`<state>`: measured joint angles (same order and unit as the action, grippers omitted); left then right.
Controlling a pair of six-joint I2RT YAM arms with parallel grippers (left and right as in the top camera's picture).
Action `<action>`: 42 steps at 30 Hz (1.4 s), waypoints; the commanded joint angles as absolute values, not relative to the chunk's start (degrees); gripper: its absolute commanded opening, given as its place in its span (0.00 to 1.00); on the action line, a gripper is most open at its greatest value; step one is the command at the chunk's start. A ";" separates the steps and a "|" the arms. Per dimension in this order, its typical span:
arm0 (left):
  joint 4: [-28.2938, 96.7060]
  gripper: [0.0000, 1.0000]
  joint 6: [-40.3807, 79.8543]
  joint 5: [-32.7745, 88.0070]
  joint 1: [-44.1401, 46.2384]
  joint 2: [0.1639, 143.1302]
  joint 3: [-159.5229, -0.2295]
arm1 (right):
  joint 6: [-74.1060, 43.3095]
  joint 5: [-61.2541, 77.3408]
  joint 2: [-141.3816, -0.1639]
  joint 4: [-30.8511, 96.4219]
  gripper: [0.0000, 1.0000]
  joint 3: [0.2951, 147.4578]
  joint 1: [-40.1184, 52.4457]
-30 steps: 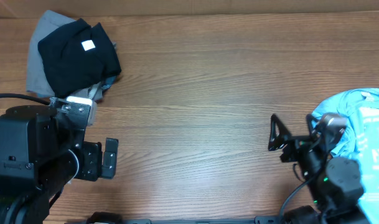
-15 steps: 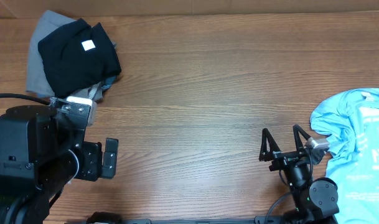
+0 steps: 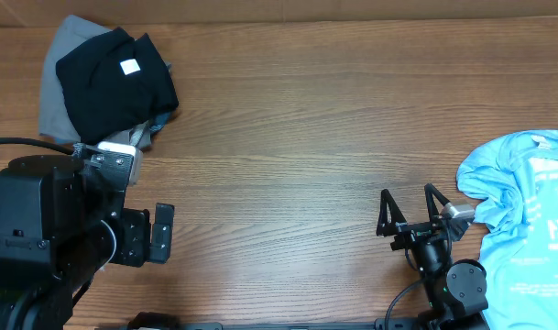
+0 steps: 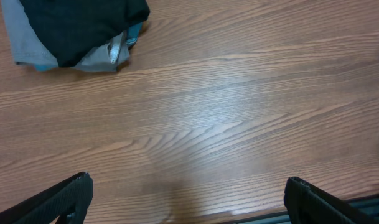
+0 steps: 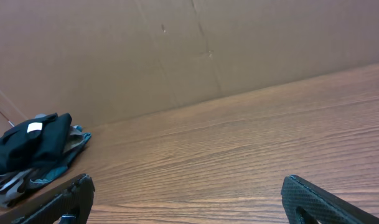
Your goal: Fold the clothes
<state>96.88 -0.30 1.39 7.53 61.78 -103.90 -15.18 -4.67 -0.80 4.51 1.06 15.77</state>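
Observation:
A crumpled light blue T-shirt (image 3: 526, 215) with white print lies at the table's right edge. A pile of folded clothes, black (image 3: 114, 78) over grey, sits at the far left; it also shows in the left wrist view (image 4: 77, 28) and the right wrist view (image 5: 33, 149). My right gripper (image 3: 409, 213) is open and empty, just left of the blue shirt and apart from it. My left gripper (image 3: 161, 234) is open and empty near the front left, below the pile. Both wrist views show spread fingers over bare wood.
The wooden table (image 3: 297, 137) spans the view. A brown cardboard wall (image 5: 177, 50) stands behind the table's far edge. The left arm's raised black wrist and gripper fill the front left corner.
My right arm has come down beside the blue shirt, which now lies uncovered. The left arm has not moved.

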 commanded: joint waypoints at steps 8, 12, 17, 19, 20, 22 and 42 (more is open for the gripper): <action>96.79 1.00 0.40 0.91 8.01 61.78 -103.90 | -14.96 -4.36 -0.16 4.36 1.00 0.45 15.64; 96.79 1.00 0.40 0.91 8.01 61.76 -103.90 | -14.96 -4.36 -0.16 4.34 1.00 0.45 15.62; 96.79 1.00 0.38 0.80 8.01 61.78 -103.88 | -14.96 -4.36 -0.16 4.36 1.00 0.47 15.62; 96.62 1.00 0.16 0.54 8.01 61.47 -103.88 | -14.96 -4.36 -0.16 4.36 1.00 0.45 15.62; 95.85 1.00 -0.91 -0.82 8.01 61.17 -103.83 | -14.96 -4.36 -0.16 4.36 1.00 0.45 15.62; 91.22 1.00 -1.32 -2.15 7.88 59.70 -102.67 | -14.96 -4.36 -0.16 4.36 1.00 0.47 15.64; 17.12 1.00 -8.99 2.39 2.00 7.60 -25.82 | -14.96 -4.36 -0.16 4.36 1.00 0.47 15.62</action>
